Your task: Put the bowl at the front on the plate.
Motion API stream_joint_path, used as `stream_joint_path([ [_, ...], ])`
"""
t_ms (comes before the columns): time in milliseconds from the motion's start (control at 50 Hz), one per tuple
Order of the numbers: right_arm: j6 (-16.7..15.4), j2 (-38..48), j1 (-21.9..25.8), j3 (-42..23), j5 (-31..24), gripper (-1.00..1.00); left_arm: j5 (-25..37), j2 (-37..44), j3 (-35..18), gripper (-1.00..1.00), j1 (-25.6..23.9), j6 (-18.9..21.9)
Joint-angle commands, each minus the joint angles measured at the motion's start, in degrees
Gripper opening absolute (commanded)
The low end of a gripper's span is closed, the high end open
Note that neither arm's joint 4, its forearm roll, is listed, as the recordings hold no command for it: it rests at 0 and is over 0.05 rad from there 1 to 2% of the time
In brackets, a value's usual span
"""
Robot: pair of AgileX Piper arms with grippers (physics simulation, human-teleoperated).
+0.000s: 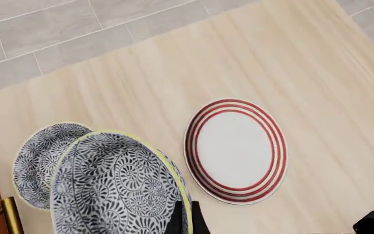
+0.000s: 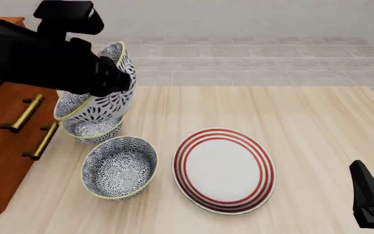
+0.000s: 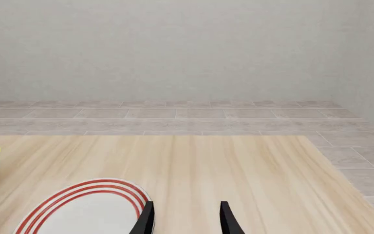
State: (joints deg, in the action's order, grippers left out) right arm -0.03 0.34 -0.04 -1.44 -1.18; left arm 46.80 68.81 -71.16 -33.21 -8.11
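Observation:
My left gripper (image 2: 113,80) is shut on the rim of a blue-and-white floral bowl (image 2: 109,105) and holds it tilted, high above the table's left side. In the left wrist view this bowl (image 1: 109,190) fills the lower part, with one finger (image 1: 185,219) over its yellow-green rim. The white plate (image 2: 224,170) with red rings lies flat on the table to the right, below the held bowl; it shows as plate (image 1: 235,151) and plate (image 3: 86,209). My right gripper (image 3: 185,222) is open, low at the table's near right (image 2: 369,204), apart from everything.
Two look-alike bowls stand on the table: a nearer one (image 2: 119,167) just left of the plate and a rear one (image 2: 93,129) under the held bowl. A brown cabinet (image 2: 8,146) with brass handles borders the table's left side.

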Motion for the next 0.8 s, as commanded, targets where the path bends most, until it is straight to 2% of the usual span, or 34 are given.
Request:
stream_joint_path([
  [20,0.00,-0.07,-0.01,0.46,0.41,1.00,-3.03,4.99,-1.65,-1.00,-3.08,2.43],
  [100,0.01,-0.07,-0.01,0.46,0.41,1.00,-3.27,7.32,-2.78,-1.00,-4.52,0.60],
  [140,0.00,-0.07,0.00,0.46,0.41,1.00,-3.52,7.78,-3.22,-1.00,-4.50,1.34],
  [160,0.00,-0.07,-0.02,0.46,0.41,1.00,-3.52,8.55,-3.89,-1.00,-5.33,0.15],
  [400,0.01,-0.07,0.00,0.46,0.41,1.00,-4.88,12.56,-5.85,-1.00,-7.88,2.09],
  [520,0.01,-0.07,0.00,0.46,0.41,1.00,-7.02,16.07,-5.50,-1.00,-11.22,1.16],
  [800,0.01,-0.07,-0.01,0.46,0.41,1.00,-9.06,21.57,-6.92,-1.00,-15.28,0.15],
])
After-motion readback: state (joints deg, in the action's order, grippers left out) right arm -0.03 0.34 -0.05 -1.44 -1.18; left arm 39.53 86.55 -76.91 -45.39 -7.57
